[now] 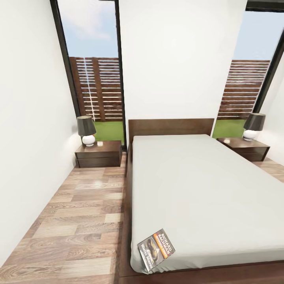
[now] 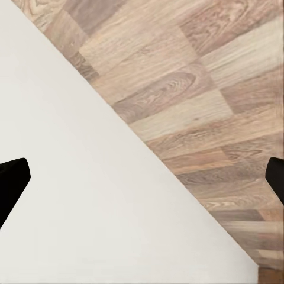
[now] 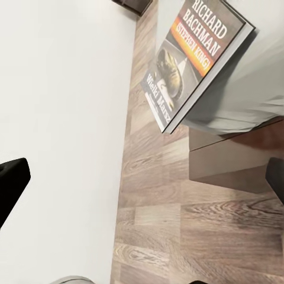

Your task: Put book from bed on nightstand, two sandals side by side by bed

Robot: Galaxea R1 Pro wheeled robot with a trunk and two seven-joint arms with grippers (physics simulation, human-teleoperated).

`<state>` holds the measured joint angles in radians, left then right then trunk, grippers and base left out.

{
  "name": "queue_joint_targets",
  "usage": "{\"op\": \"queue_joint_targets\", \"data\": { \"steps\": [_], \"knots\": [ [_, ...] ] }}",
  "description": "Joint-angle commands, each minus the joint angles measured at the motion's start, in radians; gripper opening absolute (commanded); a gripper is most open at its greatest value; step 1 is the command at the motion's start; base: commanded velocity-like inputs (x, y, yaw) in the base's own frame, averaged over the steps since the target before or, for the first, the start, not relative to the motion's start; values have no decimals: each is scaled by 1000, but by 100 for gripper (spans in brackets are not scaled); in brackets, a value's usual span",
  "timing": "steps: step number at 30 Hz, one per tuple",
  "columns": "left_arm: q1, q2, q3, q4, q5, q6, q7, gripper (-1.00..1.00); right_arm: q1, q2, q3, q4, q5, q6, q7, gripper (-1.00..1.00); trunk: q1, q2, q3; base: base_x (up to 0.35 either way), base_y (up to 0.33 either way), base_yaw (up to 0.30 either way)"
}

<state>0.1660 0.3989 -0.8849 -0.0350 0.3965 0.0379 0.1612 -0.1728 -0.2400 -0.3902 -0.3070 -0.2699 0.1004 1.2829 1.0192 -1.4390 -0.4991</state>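
Observation:
The book lies face up on the near left corner of the bed, slightly overhanging the mattress edge. In the right wrist view the book sits on that corner above the dark frame. My right gripper is open, away from the book, with wood floor between its black fingertips. My left gripper is open too, over a white wall and floor. One nightstand stands left of the headboard, and another nightstand stands to its right. The two sandals are out of view.
Each nightstand carries a dark-shaded lamp. A strip of wood-plank floor runs between the left wall and the bed. Tall black-framed windows flank the headboard.

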Motion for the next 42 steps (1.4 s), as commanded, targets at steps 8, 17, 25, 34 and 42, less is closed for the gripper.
{"op": "queue_joint_targets", "data": {
  "steps": [8, 17, 25, 34, 42],
  "knots": [
    [54, -50, -9, -3, 46, 61, -3, 100, -1, 1, -1, 0, -4, 10, 4, 100, 0, 0, -1, 0, 0, 0],
    [101, -85, -9, -4, 61, 105, -7, 100, -5, 3, -2, -1, -5, 10, 4, 100, 0, 0, -1, 0, 4, 0],
    [113, -92, -9, -4, 65, 114, -8, 100, -6, 5, -3, -1, -5, 10, 4, 100, 0, 0, -1, 23, 115, 0],
    [118, -95, -9, -5, 66, 118, -10, 100, -8, 4, -5, 0, -6, 10, 4, 100, 0, 0, -1, 21, 81, 0],
    [119, -95, -9, -5, 66, 118, -11, 100, -8, 4, -7, 1, -8, 10, 4, 100, 0, 0, -1, 4, 17, 0]
  ]
}}
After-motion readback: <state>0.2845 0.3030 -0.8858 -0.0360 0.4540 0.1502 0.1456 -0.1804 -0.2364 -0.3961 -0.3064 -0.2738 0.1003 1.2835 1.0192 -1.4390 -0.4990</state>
